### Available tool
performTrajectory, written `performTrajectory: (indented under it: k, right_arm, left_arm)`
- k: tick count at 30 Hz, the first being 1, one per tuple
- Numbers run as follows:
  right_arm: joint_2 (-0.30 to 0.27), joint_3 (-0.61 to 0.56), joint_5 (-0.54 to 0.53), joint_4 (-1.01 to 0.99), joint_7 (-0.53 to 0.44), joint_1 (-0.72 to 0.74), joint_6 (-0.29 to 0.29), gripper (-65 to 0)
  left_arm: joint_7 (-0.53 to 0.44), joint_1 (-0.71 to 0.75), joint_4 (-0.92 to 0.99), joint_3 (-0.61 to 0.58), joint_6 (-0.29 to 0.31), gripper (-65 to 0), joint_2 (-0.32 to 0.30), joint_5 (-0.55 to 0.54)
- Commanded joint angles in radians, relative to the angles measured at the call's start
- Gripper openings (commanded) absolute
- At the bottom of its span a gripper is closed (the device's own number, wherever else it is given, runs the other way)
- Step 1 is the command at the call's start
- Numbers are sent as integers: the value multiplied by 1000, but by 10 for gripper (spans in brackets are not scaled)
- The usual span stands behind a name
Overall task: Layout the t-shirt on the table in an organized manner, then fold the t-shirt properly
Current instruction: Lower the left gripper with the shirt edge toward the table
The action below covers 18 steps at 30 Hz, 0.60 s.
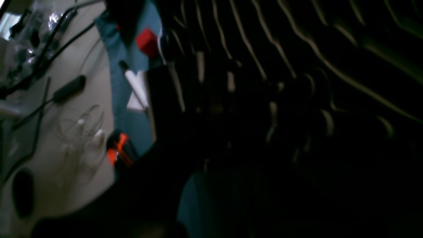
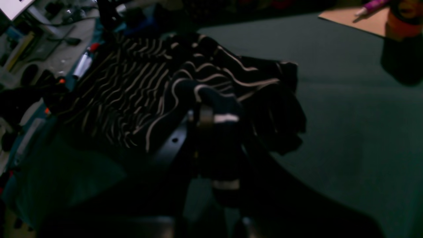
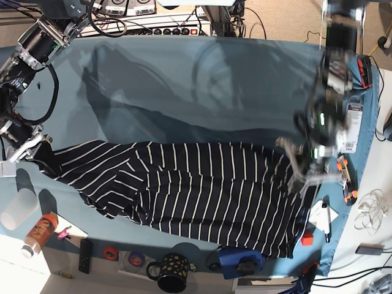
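Note:
The t-shirt [image 3: 196,190], dark with thin white stripes, lies spread lengthwise across the near half of the teal table [image 3: 202,79]. At its left end my right gripper [image 3: 38,154] is shut on the fabric. The right wrist view shows that cloth draped over the right gripper [image 2: 216,132], with the t-shirt [image 2: 138,86] rumpled beyond it. My left gripper [image 3: 304,174] is at the shirt's right edge, motion-blurred. In the left wrist view the t-shirt [image 1: 264,66] fills the dark frame and bunches close to the camera, so the jaws look shut on it. The fingers themselves are hidden there.
Along the near edge are a clear cup [image 3: 17,209], an orange bottle [image 3: 38,233], a remote [image 3: 85,255], a dotted black mug [image 3: 173,272] and a blue object [image 3: 239,260]. At the right edge lie a red block [image 3: 307,237], a marker [image 3: 324,217] and an orange-black tool [image 3: 347,177].

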<state>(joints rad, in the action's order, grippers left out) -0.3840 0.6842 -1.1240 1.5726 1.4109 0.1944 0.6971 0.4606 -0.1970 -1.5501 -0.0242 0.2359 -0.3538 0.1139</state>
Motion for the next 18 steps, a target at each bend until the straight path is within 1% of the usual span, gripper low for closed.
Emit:
performTrajectory:
  k: [1,4,5,7,8,9,10,12,13,16,18]
  right_arm:
    - [-23,3,-27,18,-26,18,1,-650]
    - [-23,3,-27,18,-27,18,1,-650]
    - [-23,3,-27,18,-27,18,1,-650]
    - [-23,3,-27,18,-27,18,1,-650]
    - [-23,3,-27,18,-27,18,1,-650]
    - [-23,3,-27,18,-27,18,1,-650]
    - [-23,3,-27,18,-27,18,1,-650]
    - [-23,3,-26,18,-26,18,1,-650]
    - [-23,3,-20,18,-26,18,1,-650]
    - [-23,3,-8,18,-26,18,1,-650]
    - [-23,3,-8,18,-26,18,1,-650]
  left_arm:
    - [-17,-66,49,6,-5,-650,-8,-11]
    - [-15,-191,231,7,22,-650,-9,-60]
    - [-10,-224,275,7,29,-620,-10,-76]
    - [11,-273,328,7,40,-462,-10,-117]
    - [37,-288,335,7,39,-387,-10,-146]
    - [74,-302,335,7,34,-331,-9,-180]
    - [125,-316,334,7,19,-309,-9,-220]
    - [232,-342,326,7,-40,-309,-9,-276]
    - [266,-350,316,7,-60,-309,-9,-281]
    - [328,-351,246,10,-60,-311,-14,-291]
    - [382,-345,182,23,-58,-311,-16,-319]
